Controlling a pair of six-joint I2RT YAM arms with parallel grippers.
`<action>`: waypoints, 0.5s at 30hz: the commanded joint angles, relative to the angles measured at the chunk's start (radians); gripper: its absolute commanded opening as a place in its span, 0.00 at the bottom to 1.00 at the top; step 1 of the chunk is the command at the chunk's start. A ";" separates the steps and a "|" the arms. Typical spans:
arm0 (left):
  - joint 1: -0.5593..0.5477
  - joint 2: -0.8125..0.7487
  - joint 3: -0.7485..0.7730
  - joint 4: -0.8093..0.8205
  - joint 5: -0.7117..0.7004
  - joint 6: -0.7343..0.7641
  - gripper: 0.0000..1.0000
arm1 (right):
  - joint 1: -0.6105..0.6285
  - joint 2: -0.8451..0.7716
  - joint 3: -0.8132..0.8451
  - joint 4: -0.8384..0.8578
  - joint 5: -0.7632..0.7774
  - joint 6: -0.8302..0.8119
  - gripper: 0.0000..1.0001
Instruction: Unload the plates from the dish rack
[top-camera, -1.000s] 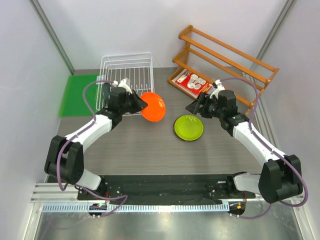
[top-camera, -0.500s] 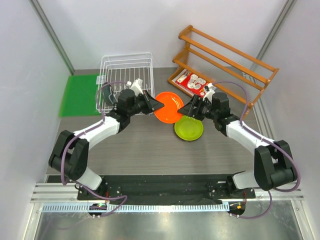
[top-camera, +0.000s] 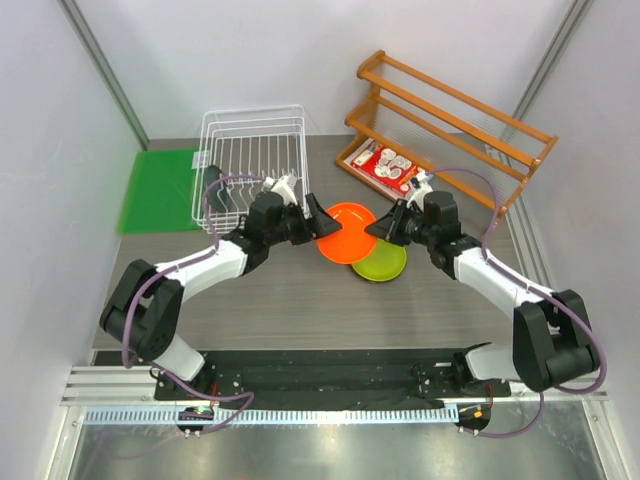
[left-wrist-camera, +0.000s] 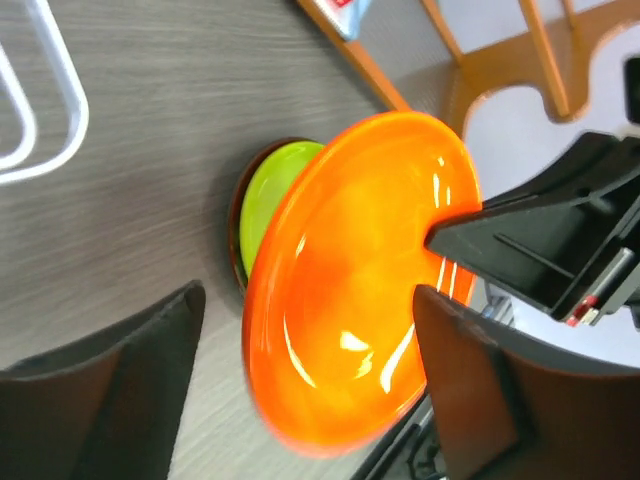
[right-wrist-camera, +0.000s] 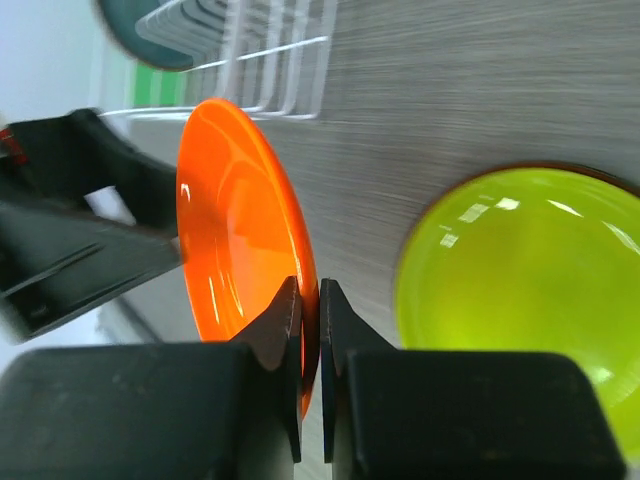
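Nearest me, the round lime green plate lies flat, right of the white wire dish rack. Just over it, my right gripper pinches the glossy orange round plate by its rim. My left gripper is spread wide around its opposite edge. A blue-grey plate stands in the rack.

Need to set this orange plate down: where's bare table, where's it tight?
Bare table stretches between the arms, nearer than the green plate. A narrower strip lies between dish rack and wooden shelf. Tight around the orange plate, where left claw and right claw meet.
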 joint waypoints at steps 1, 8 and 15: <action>-0.012 -0.120 0.084 -0.168 -0.182 0.193 0.90 | -0.024 -0.119 -0.010 -0.191 0.251 -0.091 0.01; -0.012 -0.250 0.131 -0.371 -0.601 0.417 0.99 | -0.048 -0.148 -0.030 -0.316 0.374 -0.125 0.01; -0.010 -0.250 0.164 -0.416 -0.880 0.537 0.99 | -0.053 -0.071 -0.034 -0.303 0.389 -0.140 0.01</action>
